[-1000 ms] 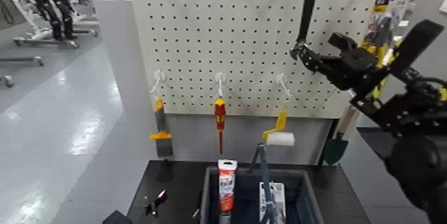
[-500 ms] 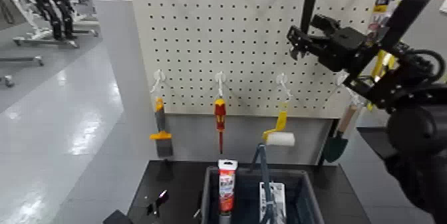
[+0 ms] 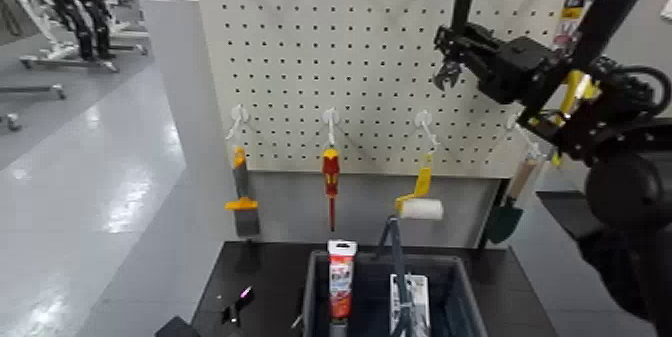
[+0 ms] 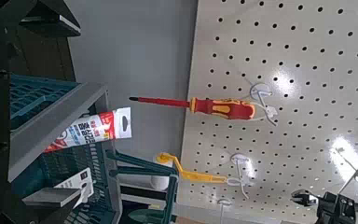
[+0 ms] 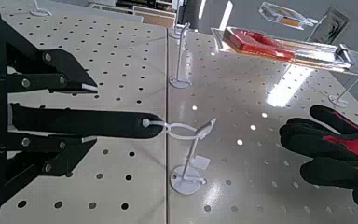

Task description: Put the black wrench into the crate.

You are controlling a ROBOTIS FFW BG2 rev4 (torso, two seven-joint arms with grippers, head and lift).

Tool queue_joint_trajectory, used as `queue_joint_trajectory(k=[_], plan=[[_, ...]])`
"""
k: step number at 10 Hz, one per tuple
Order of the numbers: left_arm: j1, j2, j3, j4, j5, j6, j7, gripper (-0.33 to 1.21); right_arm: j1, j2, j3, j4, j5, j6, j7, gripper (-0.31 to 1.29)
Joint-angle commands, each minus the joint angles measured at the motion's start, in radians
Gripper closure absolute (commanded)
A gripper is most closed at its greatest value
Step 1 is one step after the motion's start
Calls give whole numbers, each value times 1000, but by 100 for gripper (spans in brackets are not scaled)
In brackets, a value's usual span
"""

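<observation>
Black wrench (image 3: 461,13) hangs upright from a pegboard hook at two o'clock. Right gripper (image 3: 447,59) has its fingers closing around the handle, crosswise to it. Crate (image 3: 462,296) sits straight below, at six; left arm unseen.

Matt black wrench (image 3: 461,9) hangs on a smooth white pegboard (image 3: 330,51); the crate (image 3: 455,286) is dull plastic.

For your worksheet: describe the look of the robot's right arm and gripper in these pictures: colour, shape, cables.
The right gripper is matte black, built from angular bracket-like links ending in slim fingers with visible screw heads. Behind it sits a boxy black wrist block, then a rounded black arm with a dark cable looping beside it.
</observation>
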Motion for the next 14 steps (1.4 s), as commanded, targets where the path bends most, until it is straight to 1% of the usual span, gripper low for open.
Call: queue_joint_trajectory(k=[1,8,9,11,12,14], plan=[[1,0,0,0,1,0,0,10,-1,-3,-3,-6,6,6,0,123],[0,0,-2,-2,1,0,-2,10,-6,-7,-5,-29,40,6,4,124],[1,0,-2,-2,1,0,-2,10,-6,-7,-6,-38,52,6,2,125],[1,0,-3,-2,2,0,-3,10,-1,-9,-15,-89,58,3,-4,128],[1,0,-3,-2,2,0,-3,10,5,-9,-25,-136,58,14,-6,127],[1,0,-5,-2,2,2,-5,10,23,-9,-28,-221,54,34,-6,128]])
